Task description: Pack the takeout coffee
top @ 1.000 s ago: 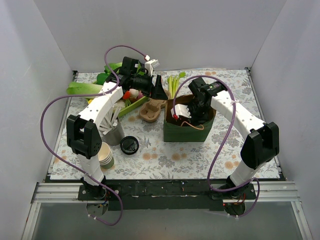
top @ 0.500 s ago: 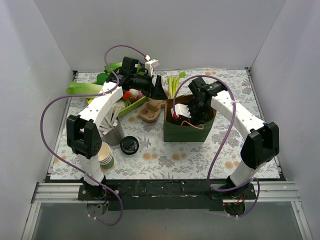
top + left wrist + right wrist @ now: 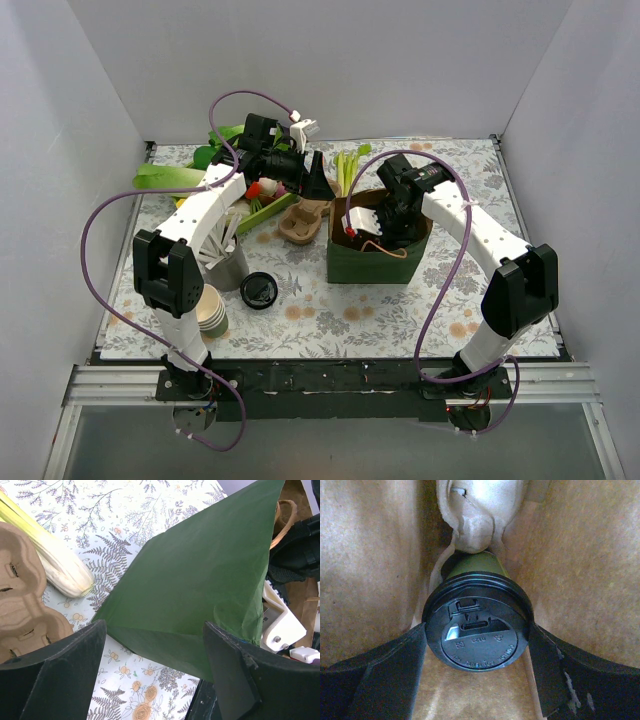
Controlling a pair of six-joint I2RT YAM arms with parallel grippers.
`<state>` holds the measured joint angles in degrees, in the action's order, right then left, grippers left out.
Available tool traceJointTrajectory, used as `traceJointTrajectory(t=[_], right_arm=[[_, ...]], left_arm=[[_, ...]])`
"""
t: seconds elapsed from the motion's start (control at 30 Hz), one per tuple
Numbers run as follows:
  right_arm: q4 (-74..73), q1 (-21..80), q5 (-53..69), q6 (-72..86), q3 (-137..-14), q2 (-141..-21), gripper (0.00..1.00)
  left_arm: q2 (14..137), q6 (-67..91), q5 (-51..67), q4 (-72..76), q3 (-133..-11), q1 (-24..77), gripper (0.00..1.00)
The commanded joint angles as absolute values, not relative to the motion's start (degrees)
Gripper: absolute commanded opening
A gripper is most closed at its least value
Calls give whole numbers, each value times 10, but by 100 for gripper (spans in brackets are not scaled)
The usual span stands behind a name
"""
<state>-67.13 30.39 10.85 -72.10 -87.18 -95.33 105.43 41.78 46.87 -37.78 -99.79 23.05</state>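
The takeout coffee (image 3: 477, 630) is a dark green cup with a black lid, deep inside the green paper bag (image 3: 375, 265). It leans against a pulp carrier (image 3: 475, 515) in the bag. My right gripper (image 3: 477, 647) reaches into the bag from above, and its fingers (image 3: 395, 670) press both sides of the lid. In the top view my right gripper (image 3: 388, 230) is partly hidden in the bag's mouth. My left gripper (image 3: 155, 680) is open and empty, held above the table beside the bag's outer wall (image 3: 200, 580), at the bag's back left (image 3: 318, 182).
A second pulp carrier (image 3: 303, 222) lies left of the bag. A loose black lid (image 3: 259, 290), a grey cup of white sticks (image 3: 228, 262) and a stack of green cups (image 3: 211, 310) stand at front left. Leeks (image 3: 350, 168) and vegetables lie at the back.
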Motion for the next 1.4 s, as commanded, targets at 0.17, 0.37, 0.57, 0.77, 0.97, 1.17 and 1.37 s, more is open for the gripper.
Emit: traceJointTrajectory(t=[0.17,0.37,0.57,0.77,0.97,1.17,1.37], right_arm=[[-677,305,123,-696,-875,-951,28],[-677,305,119,-693,-882,-950,35],[-679,305,119,-684,-885,-951,37],[-679,308,116,-679,-889,-947,43],[-671,308,113,-673,-889,-940,52],[-663,309,108,-669,-892,-933,77],[-665,311,109,-663,-910,-929,89]], left_arm=[[1012,411,475,-378,-1007,233,78],[1013,412,479,-376,-1003,234,78],[1016,412,483,-374,-1004,233,78],[1020,413,490,-374,-1006,233,78],[1023,413,492,-374,-1011,234,78],[1020,413,491,-375,-1006,234,78],[1015,413,490,-374,-1002,234,78]])
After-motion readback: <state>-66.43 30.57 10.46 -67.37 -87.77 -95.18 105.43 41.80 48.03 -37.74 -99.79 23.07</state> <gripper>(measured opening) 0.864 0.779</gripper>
